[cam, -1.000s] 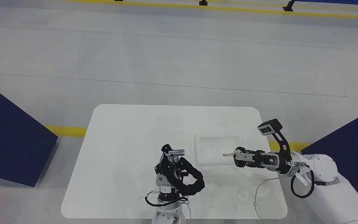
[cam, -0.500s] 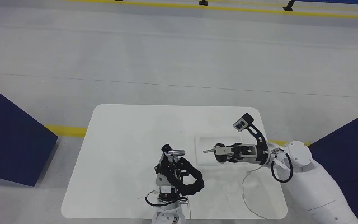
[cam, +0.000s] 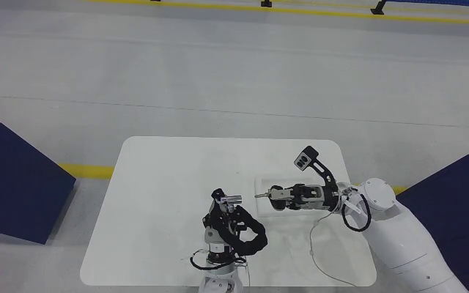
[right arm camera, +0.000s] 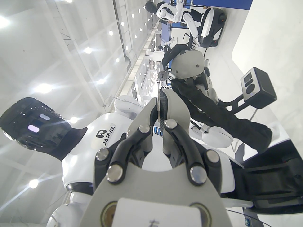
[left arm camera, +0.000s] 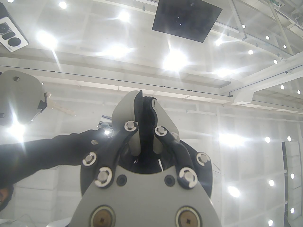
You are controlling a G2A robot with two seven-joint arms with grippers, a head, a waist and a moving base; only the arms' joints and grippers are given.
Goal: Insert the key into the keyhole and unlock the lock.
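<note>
My left hand [left arm camera: 144,98] stands near the 6 o'clock edge of the bench [cam: 161,220], its tips turned up toward the ceiling. It is clenched on the lock [cam: 233,198], and the lock's silver end shows above the fingers in the top view. I count one lock, and I cannot make out its keyhole from above.

At 3 o'clock from the lock comes the key [left arm camera: 60,109], also just one. It is near the lock but not touching it, with a small gap between its tip and the silver end. The blade points toward 9 o'clock, straight at the lock, and its head is pinched in my right hand [right arm camera: 160,98]. That hand is closed tight on the key and lies level at 3 o'clock of it, so the blade juts out past the fingertips.

One shallow white tray [cam: 293,179] rests on the bench under my right hand and reaches on toward 12 o'clock. There are two hands, one key, one lock, one tray and one bench.
</note>
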